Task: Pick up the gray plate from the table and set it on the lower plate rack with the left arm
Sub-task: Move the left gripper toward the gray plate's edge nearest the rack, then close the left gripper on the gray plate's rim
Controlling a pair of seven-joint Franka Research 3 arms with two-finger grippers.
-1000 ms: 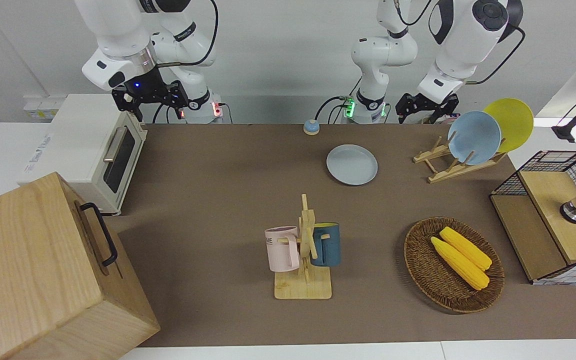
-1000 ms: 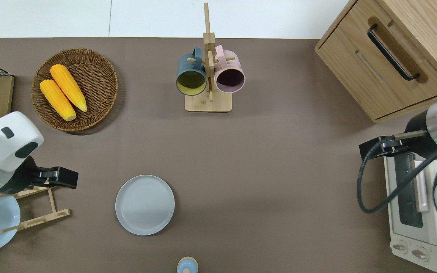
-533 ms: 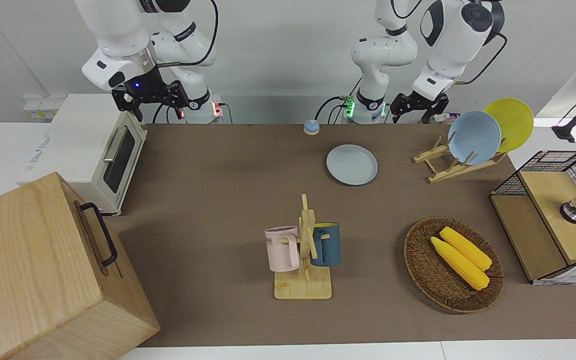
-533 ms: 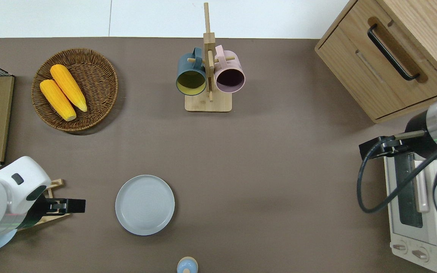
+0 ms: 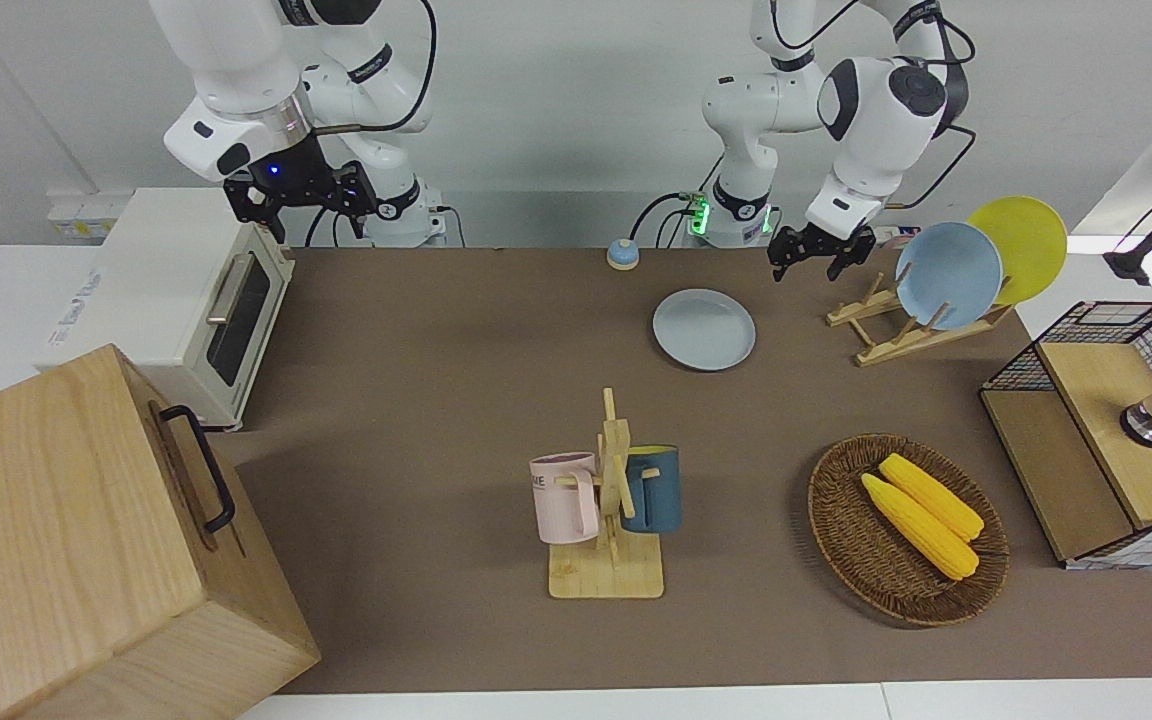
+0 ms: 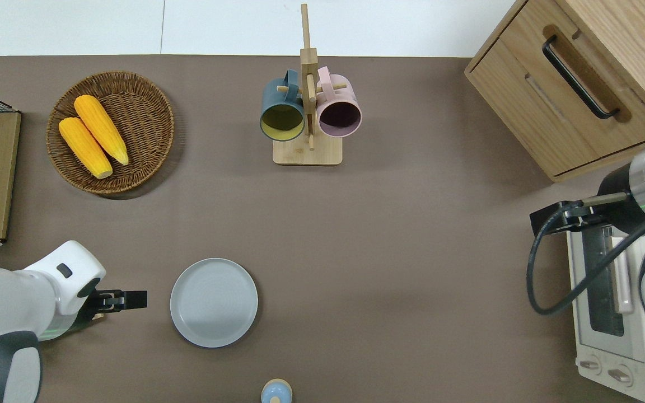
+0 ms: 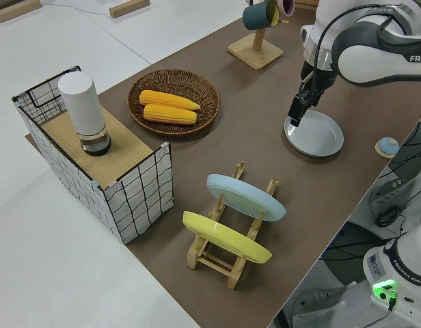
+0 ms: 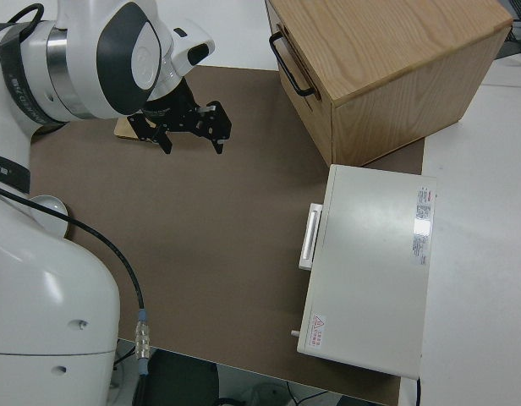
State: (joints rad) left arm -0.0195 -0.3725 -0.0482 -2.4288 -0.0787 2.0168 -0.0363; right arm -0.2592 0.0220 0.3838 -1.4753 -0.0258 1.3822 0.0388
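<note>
Left gripper (image 6: pixel 132 300) had swung off the plate rack (image 5: pixel 896 330) toward the gray plate (image 6: pixel 214 302), now still well above the table, jaws apart and empty (how wide, hard to tell). Plate lay flat on the table (image 6: pixel 401 235), untouched, between rack and the small bell. So the approach was still under way; the grasp remained. Right arm stayed parked.

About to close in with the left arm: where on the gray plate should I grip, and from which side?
Take the gray plate by its raised rim at the edge toward the left gripper. It lies flat on the table, so only the rim offers a pinch; probably come in low from the plate rack end.
</note>
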